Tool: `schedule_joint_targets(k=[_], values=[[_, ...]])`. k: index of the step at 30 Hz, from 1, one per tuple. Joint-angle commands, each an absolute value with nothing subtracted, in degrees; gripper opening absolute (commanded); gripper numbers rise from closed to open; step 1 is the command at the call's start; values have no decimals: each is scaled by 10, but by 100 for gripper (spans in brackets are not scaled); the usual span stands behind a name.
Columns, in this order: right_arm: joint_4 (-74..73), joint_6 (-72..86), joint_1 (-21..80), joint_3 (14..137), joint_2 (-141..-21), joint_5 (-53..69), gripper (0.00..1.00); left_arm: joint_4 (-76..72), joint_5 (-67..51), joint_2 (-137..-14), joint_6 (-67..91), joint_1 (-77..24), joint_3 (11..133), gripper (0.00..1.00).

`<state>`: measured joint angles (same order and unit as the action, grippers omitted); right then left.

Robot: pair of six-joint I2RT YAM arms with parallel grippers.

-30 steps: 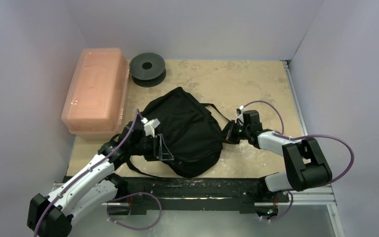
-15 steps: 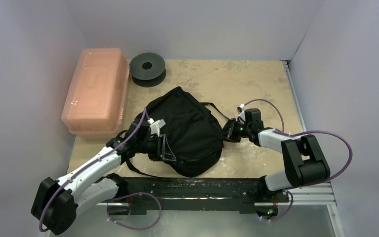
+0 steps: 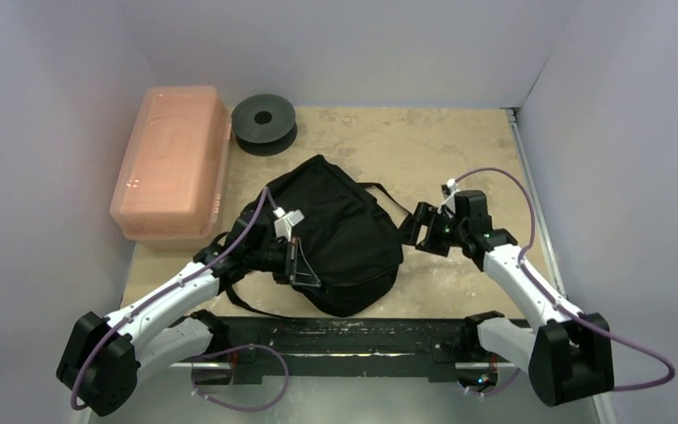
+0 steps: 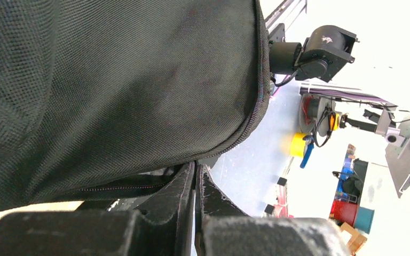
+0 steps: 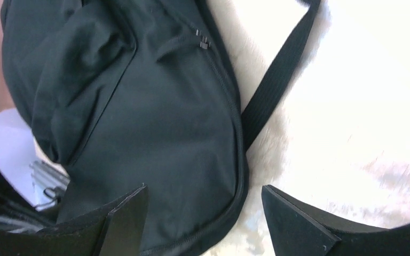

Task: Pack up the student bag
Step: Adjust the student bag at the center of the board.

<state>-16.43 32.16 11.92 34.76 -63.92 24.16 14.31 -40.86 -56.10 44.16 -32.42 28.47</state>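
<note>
The student bag [image 3: 340,221], a soft black backpack, lies in the middle of the table. My left gripper [image 3: 302,272] is at its near left side. In the left wrist view its jaws are shut [image 4: 196,173], with the tips right under the bag's zip seam [image 4: 253,114]. Whether they pinch any fabric does not show. My right gripper [image 3: 413,231] stands open just off the bag's right edge. In the right wrist view the bag's rounded corner [image 5: 192,160] lies between the spread fingers [image 5: 299,218], untouched. Two zip pulls [image 5: 203,41] and a webbing strap [image 5: 277,80] show there.
A pink translucent box [image 3: 172,159] stands at the far left by the wall. A black round spool [image 3: 264,119] sits next to it at the back. A black strap [image 3: 387,194] trails off the bag's right side. The arms' base rail [image 3: 344,336] lies close to the bag's near edge.
The left gripper slid slightly right along the bag and shut. The right gripper let go of the bag's right edge, opened wide and drew back to the right as its arm swung outward.
</note>
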Motion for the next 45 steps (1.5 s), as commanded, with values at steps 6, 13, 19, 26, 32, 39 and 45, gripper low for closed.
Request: schedule_joint_targets(k=[6,13,19,26,32,39,45], values=[[-196,457,158,283,-562,366,78,99,-440,-601,424,-338,309,0],[-70,565,219,245,-617,381,66,123,-426,-599,417,-345,317,0],[38,646,220,214,-648,393,18,138,-411,-606,419,-347,321,0],[-47,604,61,195,-584,392,0,309,-209,-571,427,-346,340,0],[-148,529,-41,200,-561,430,0,386,-47,-526,447,-346,349,0],[-196,456,-74,223,-551,429,0,311,35,-538,428,-338,349,0],[-318,261,1,341,-594,346,55,130,-259,-524,387,-337,303,0]])
